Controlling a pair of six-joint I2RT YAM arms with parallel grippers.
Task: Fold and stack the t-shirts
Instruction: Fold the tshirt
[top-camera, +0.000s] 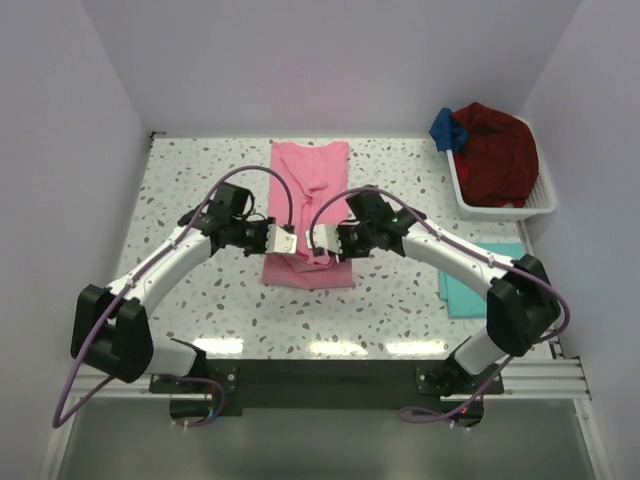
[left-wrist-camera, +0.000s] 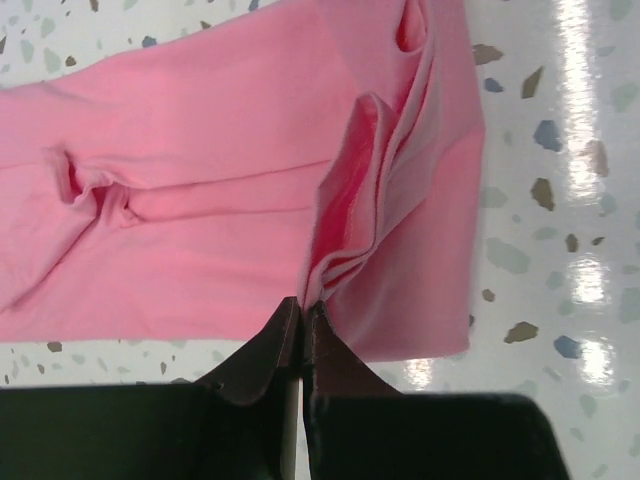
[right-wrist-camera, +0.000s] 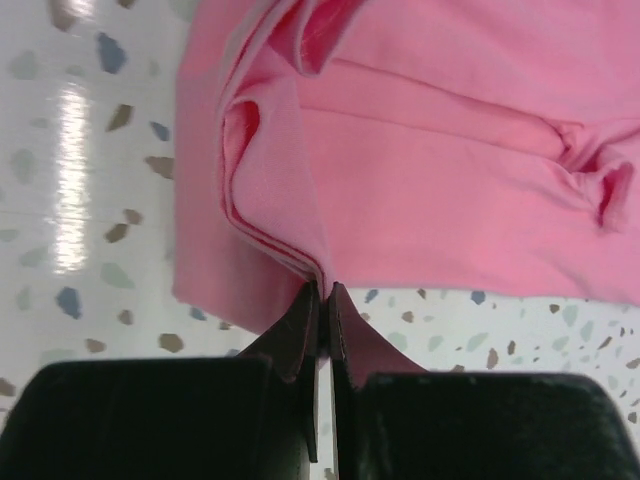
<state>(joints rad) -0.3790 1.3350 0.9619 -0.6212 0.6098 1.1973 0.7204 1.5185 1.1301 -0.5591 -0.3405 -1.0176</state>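
Note:
The pink t-shirt (top-camera: 311, 190) lies as a long folded strip in the middle of the table. My left gripper (top-camera: 287, 243) is shut on folded layers at its left edge near the front end, as the left wrist view shows (left-wrist-camera: 303, 302). My right gripper (top-camera: 322, 243) is shut on the folded layers of the right edge, as the right wrist view shows (right-wrist-camera: 325, 288). Both lift the pinched cloth (left-wrist-camera: 350, 200) (right-wrist-camera: 270, 200) a little off the table. A teal t-shirt (top-camera: 468, 278) lies folded at the right, partly under my right arm.
A white basket (top-camera: 545, 192) at the back right holds a dark red garment (top-camera: 495, 150) and a blue one (top-camera: 446, 128). White walls enclose the speckled table (top-camera: 190, 180) on three sides.

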